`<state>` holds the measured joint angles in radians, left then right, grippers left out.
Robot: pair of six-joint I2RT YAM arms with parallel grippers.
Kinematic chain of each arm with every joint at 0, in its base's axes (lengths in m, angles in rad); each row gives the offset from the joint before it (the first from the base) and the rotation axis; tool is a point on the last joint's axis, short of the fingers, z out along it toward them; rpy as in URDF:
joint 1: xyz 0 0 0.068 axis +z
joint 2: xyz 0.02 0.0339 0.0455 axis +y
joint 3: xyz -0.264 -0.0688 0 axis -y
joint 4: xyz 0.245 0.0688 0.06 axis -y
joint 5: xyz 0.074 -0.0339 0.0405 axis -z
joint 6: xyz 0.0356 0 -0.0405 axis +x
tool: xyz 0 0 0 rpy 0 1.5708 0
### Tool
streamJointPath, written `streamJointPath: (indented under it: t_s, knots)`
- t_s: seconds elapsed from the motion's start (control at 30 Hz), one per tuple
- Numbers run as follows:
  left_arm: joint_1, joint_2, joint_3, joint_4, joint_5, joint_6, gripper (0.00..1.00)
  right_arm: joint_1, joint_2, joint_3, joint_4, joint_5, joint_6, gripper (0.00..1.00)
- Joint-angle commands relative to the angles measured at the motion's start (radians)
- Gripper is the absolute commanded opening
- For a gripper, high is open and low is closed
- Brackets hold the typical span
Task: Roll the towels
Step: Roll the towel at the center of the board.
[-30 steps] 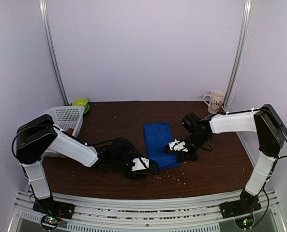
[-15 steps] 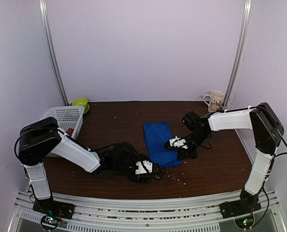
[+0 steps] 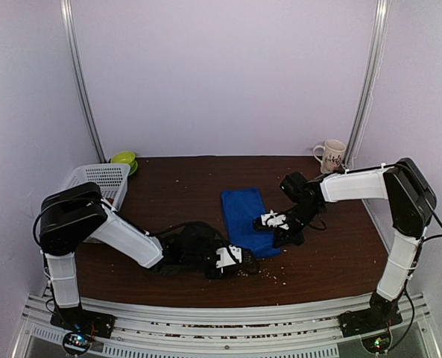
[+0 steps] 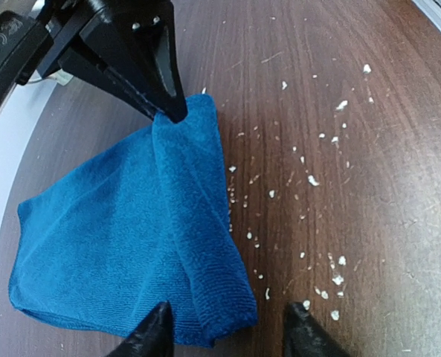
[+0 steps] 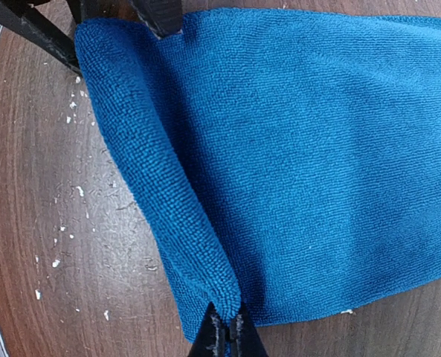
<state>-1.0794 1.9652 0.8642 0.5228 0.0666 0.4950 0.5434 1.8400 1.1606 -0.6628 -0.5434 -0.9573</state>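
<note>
The blue towel (image 3: 244, 215) lies flat in the middle of the brown table (image 3: 176, 186). Its near edge is rolled up a little (just one small roll). The right gripper (image 5: 225, 331) is pressed together on one end of the roll and pinches it. The left gripper (image 4: 229, 332) is at the other end, with its fingers spread apart, one on each side of the roll. White crumbs (image 4: 309, 178) lie beside the roll. A mug (image 3: 332, 155) stands far right, and a white basket (image 3: 101, 183) sits far left.
</note>
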Motion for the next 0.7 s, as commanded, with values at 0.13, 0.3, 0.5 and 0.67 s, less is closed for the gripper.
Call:
streamJointPath:
  t_s: [0.13,0.3,0.5,0.67]
  knots:
    - [-0.004,0.032,0.029,-0.005,-0.025,-0.092,0.40,-0.007,0.009,0.020,-0.003,0.012,0.011,0.00]
    - [-0.004,0.038,0.042,-0.007,0.001,-0.129,0.22,-0.007,0.008,0.021,-0.003,0.013,0.010,0.00]
    - [-0.002,0.033,0.044,-0.021,0.036,-0.199,0.00,-0.007,0.006,0.033,-0.018,0.002,0.010,0.00]
    - [0.000,0.016,0.024,-0.017,0.058,-0.283,0.00,-0.007,0.001,0.042,-0.037,0.003,0.000,0.00]
